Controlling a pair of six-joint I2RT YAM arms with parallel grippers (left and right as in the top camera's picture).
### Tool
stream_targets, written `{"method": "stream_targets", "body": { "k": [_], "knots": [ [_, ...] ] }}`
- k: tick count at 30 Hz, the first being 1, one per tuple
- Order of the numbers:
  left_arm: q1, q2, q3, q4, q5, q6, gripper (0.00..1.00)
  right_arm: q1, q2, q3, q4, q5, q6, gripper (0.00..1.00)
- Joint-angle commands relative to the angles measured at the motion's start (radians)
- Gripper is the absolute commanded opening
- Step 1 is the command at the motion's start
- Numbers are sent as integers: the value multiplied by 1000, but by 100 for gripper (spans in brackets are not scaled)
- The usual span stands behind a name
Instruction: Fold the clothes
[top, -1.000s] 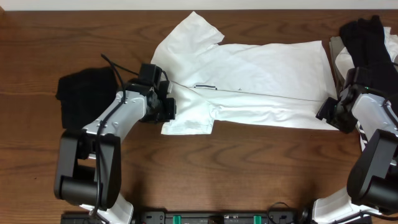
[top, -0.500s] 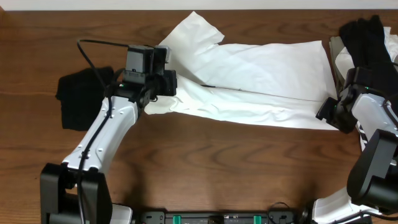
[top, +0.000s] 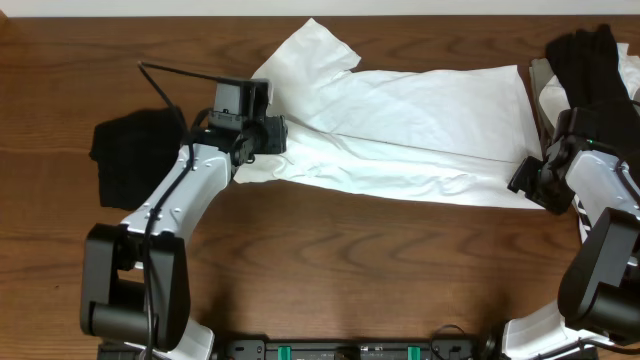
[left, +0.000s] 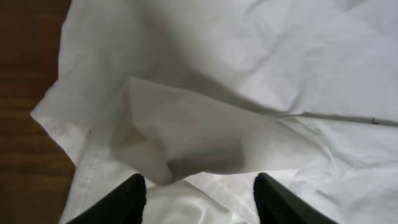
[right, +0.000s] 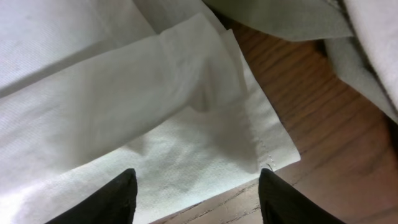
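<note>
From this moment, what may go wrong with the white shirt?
1. The raised fold on the white T-shirt below the open left gripper looks loose; it may slump and leave a crooked edge.
2. The open right gripper hangs over the shirt's corner, where layers overlap; it might catch only one layer.
3. The sleeve sticks out at the far side and may stay outside the fold.

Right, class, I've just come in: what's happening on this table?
Two robot arms are folding a white T-shirt spread across the wooden table. The left pincer stands open over a rumpled fold at the shirt's sleeve end; the right pincer is open over the hem corner. A black garment lies at the left, more clothes at the right.
</note>
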Motion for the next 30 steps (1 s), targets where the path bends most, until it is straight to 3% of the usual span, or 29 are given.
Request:
{"method": "stream_targets", "body": {
  "k": [1,15,24,25,28,30],
  "knots": [
    [11,0,6,-10,-16,0,60,8,9,-3,3,-3,-8,62],
    [23,30,-22,-92,-37,0,59,8,9,-3,2,-3,-8,63],
    [26,-30,-3,-79,-143,0,52,8,9,-3,6,-3,-8,63],
    [26,-42,-3,-71,-143,-6,49,8,9,-3,7,-3,-8,63],
    [18,-68,-2,-72,-77,-45,13,8,9,-3,7,-3,-8,63],
    [5,-70,-3,-103,10,-45,6,8,9,-3,6,-3,-8,63]
  ]
}}
